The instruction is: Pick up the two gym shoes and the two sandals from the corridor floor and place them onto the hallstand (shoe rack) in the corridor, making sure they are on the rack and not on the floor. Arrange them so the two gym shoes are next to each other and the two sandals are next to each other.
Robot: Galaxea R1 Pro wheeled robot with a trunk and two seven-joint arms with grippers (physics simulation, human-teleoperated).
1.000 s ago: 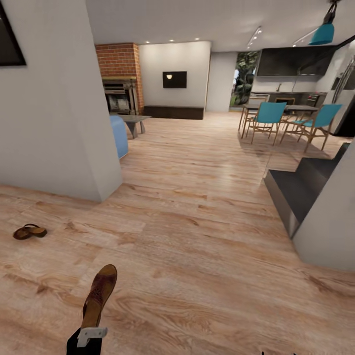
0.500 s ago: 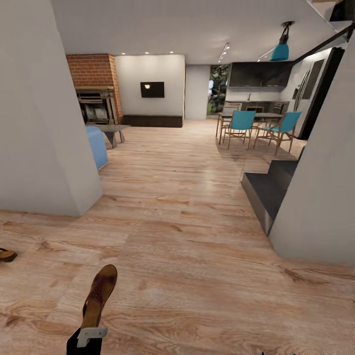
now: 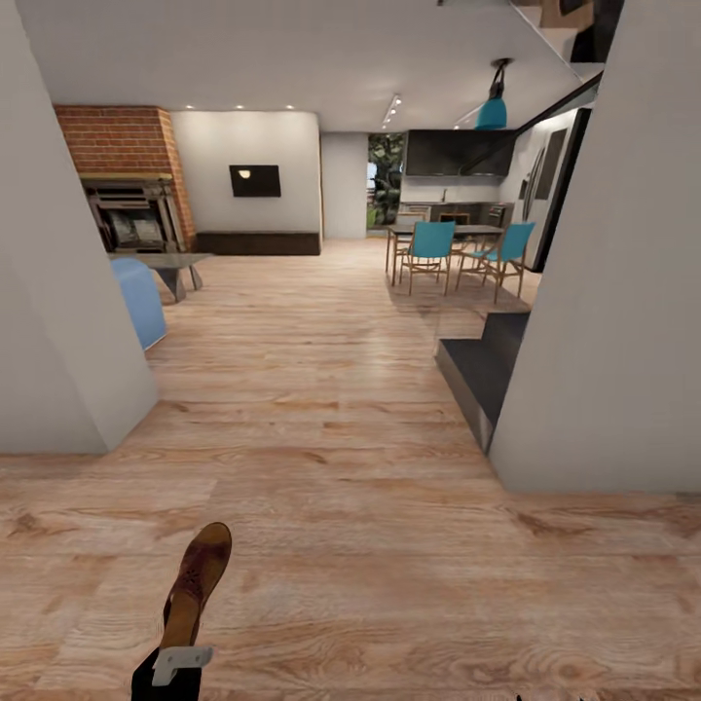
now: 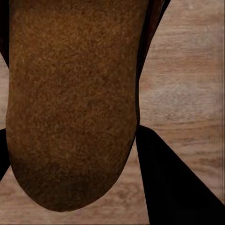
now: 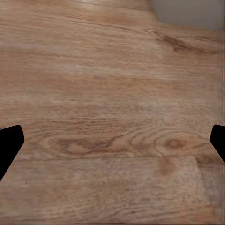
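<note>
Sandal [image 3: 198, 582] number one sits in the left gripper [image 3: 180, 660], low in the head view. The jaws are clamped on its heel end, and its toe sticks out forward, up over the corridor floor [image 3: 389, 545]. In the left wrist view the sandal [image 4: 75, 103] is very close and big, with the dark fingers [image 4: 173, 183] on each side of it. It is brown, with a rough, grainy bottom and a round tip.

The left arm is low and points forward. A small white piece sits across the sandal's heel end, on top of the black gripper.

The right gripper [image 5: 112, 145] points down at the floor. Its two dark fingertips [image 5: 9, 140] are far apart, with bare wood between them.

The floor is light brown wood with lines and dark knots. Grey-white walls [image 3: 604, 321] stand on both sides. Far off are blue chairs [image 3: 428, 248] and a red brick fireplace [image 3: 122, 180].
</note>
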